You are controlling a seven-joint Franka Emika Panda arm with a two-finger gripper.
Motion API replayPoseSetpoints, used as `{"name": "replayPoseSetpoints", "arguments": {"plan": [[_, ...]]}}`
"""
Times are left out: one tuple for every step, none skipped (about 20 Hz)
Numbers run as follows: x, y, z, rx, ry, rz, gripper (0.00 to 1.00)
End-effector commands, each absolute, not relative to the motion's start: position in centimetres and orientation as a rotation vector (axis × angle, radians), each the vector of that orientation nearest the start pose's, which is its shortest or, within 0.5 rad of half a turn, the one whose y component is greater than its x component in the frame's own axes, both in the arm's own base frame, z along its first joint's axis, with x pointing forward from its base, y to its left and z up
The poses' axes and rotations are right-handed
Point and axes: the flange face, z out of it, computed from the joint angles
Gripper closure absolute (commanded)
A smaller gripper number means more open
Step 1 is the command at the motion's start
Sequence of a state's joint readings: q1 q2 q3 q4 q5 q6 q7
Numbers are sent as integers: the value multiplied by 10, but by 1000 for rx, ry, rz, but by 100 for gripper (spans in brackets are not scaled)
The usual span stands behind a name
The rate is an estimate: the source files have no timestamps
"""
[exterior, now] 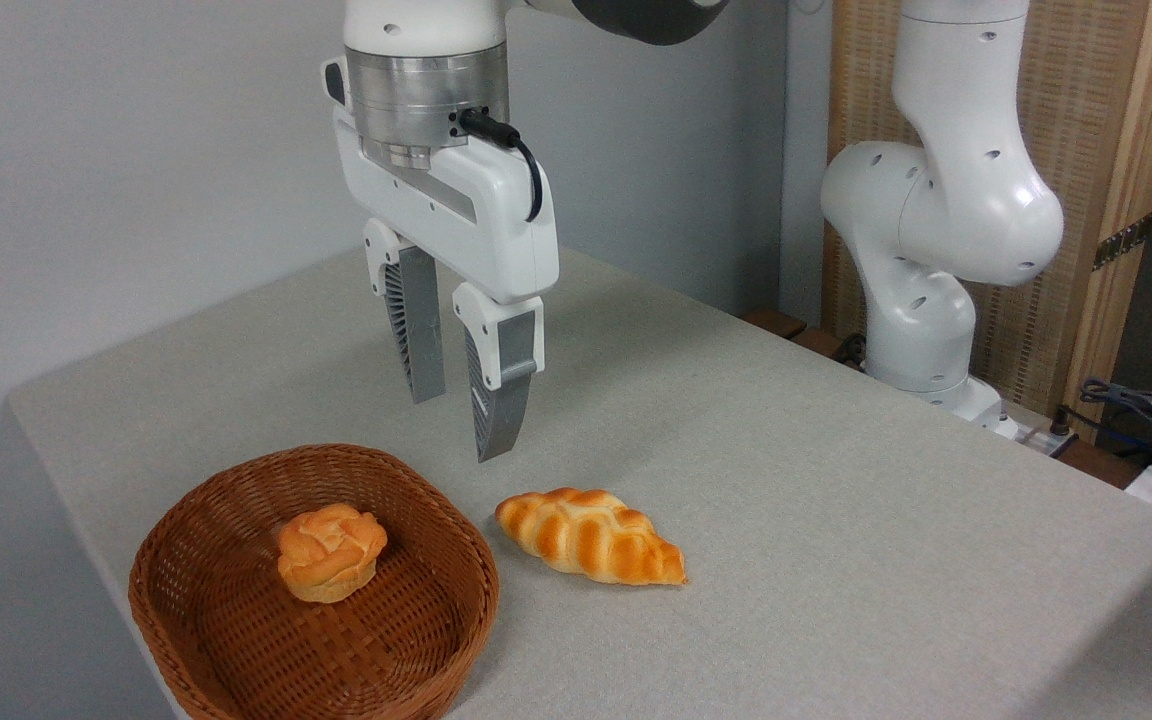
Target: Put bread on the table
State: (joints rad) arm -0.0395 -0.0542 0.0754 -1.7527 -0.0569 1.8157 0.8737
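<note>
The bread (591, 535), a long braided golden-brown loaf with pale patches, lies flat on the grey-beige table (786, 480), just right of the wicker basket (226, 640). It touches nothing else. My gripper (456, 425) hangs above and slightly left of the loaf, clear of it, fingers pointing down. Its jaws are open and nothing is between them.
A small round knotted bun (329, 552) sits inside the basket at the table's front left. The arm's white base (936, 260) stands at the back right, with cables (1136, 405) beside it. A wooden screen (1086, 120) rises behind.
</note>
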Motion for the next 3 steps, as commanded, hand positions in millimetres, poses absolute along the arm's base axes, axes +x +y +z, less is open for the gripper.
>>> {"name": "replayPoseSetpoints", "arguments": {"plan": [[556,13,592,-2916,1238,-257,0],[556,12,592,-2916,1240,-258,0],[556,12,592,-2917,1242,-259,0]]}}
